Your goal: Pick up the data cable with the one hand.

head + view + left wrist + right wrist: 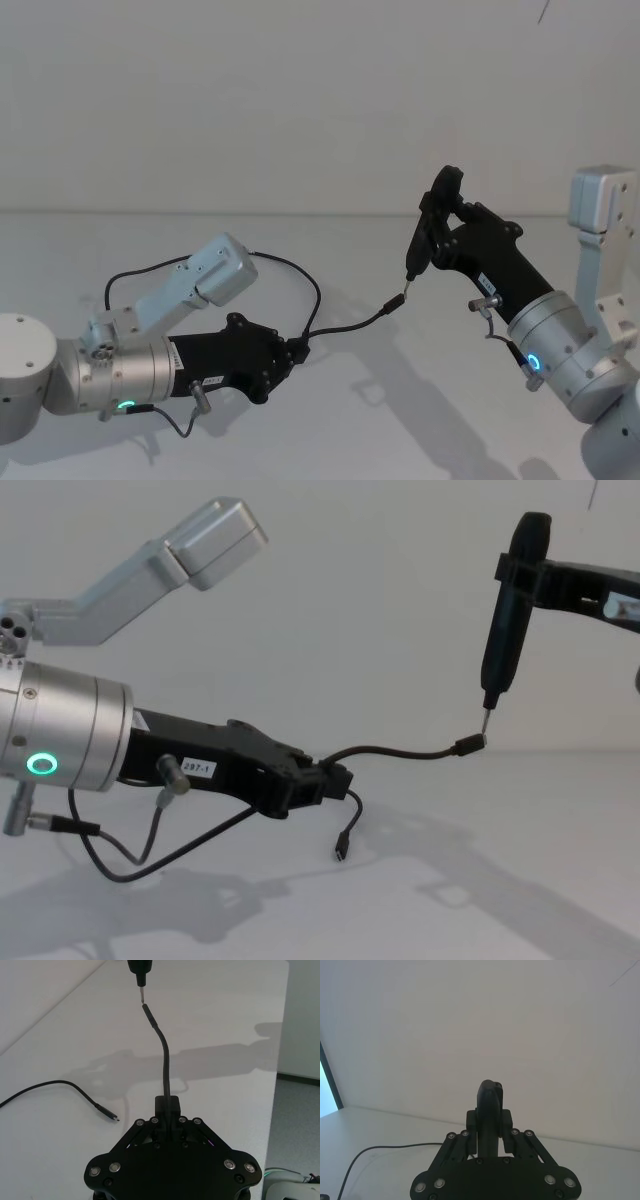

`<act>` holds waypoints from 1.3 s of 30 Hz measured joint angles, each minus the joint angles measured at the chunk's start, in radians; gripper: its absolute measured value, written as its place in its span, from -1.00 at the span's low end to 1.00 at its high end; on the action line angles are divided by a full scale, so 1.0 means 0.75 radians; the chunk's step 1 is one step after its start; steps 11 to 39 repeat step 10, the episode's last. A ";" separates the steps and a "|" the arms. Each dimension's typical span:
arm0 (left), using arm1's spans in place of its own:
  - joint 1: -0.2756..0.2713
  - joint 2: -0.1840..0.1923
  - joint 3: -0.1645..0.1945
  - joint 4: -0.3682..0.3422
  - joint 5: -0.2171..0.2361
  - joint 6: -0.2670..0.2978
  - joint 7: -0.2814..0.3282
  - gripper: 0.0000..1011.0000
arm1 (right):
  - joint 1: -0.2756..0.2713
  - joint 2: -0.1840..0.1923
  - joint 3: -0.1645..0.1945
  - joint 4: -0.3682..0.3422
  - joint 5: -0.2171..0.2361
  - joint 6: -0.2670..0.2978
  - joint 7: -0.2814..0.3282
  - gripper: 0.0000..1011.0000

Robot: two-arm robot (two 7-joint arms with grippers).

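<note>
Data cable [400,752] runs out rightward from the left gripper [318,780], free plug up against the metal tip of the pen tool [510,615]. Left gripper clamped on the cable, off the white table [330,420]. Right gripper [432,232] clamps the pen upright. Other plug dangles below; open table all around.

Left gripper [330,780] reaching in from the left above the white desk [520,880], jaws clamped on the data cable [400,752]. One plug lifted rightward, meeting the metal tip of the pen-like tool [505,620] in the right gripper [525,575]; other plug dangling below.
</note>
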 joint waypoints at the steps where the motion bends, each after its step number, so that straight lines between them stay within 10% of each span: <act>1: 0.000 0.000 0.000 0.000 0.000 0.000 0.000 -0.93 | 0.000 0.000 0.000 0.000 0.000 0.000 0.000 -0.45; 39: 0.000 0.000 0.000 0.000 0.000 0.000 0.000 -0.93 | 0.000 0.000 0.000 0.001 0.001 0.001 -0.001 -0.45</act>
